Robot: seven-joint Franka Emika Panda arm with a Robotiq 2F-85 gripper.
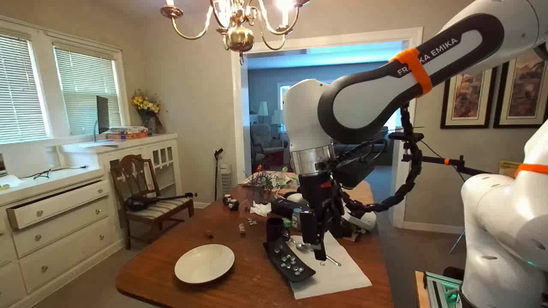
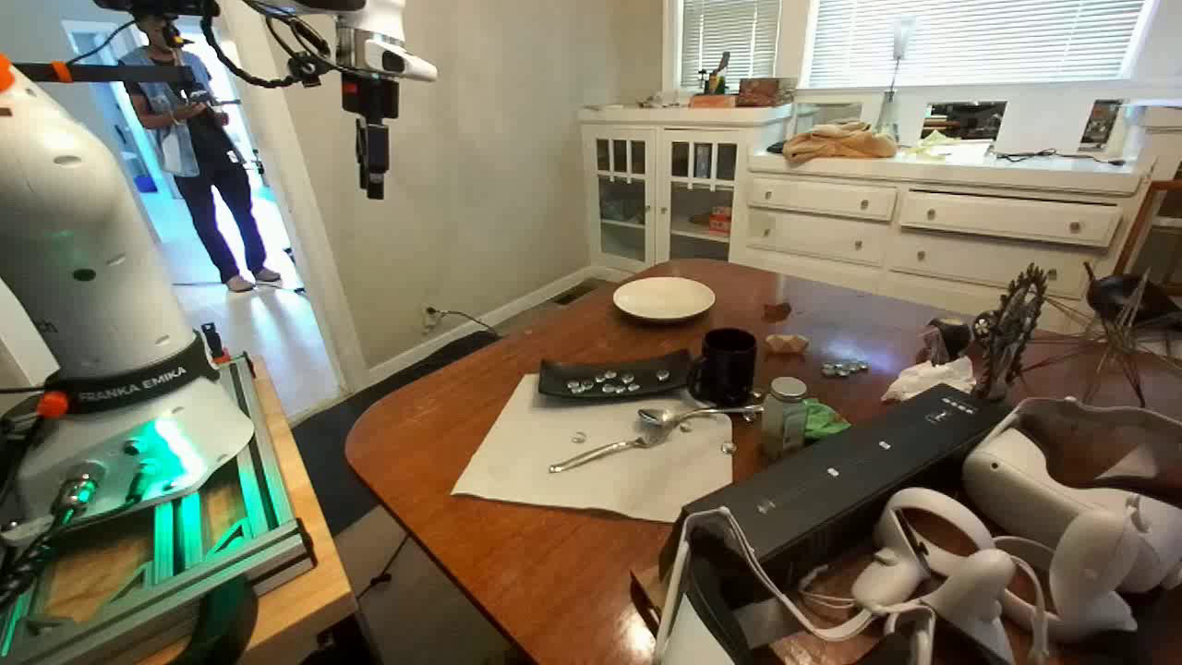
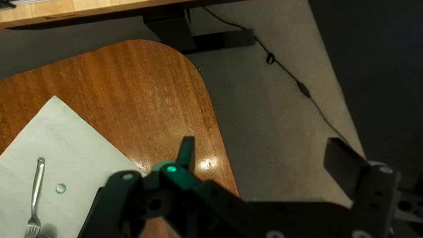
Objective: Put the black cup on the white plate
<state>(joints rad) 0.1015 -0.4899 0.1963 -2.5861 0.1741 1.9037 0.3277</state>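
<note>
The black cup [image 1: 274,229] stands upright on the wooden table at one end of a black tray; it also shows in an exterior view [image 2: 729,363], with its handle on the tray side. The white plate [image 1: 204,264] lies flat on the table apart from the cup, and shows in an exterior view [image 2: 665,300] near the table's far edge. My gripper [image 1: 317,250] is raised above the table, also seen high in an exterior view [image 2: 372,185]. In the wrist view the gripper [image 3: 262,148] has its fingers wide apart with nothing between them, over the table's edge and floor. Cup and plate are out of the wrist view.
The black tray [image 2: 614,377] holds several glass beads. White paper [image 2: 554,462] lies beside it with cutlery [image 2: 605,453] on it. A glass jar [image 2: 785,416], a long black box [image 2: 831,480] and a white headset [image 2: 1062,489] crowd the table behind the cup.
</note>
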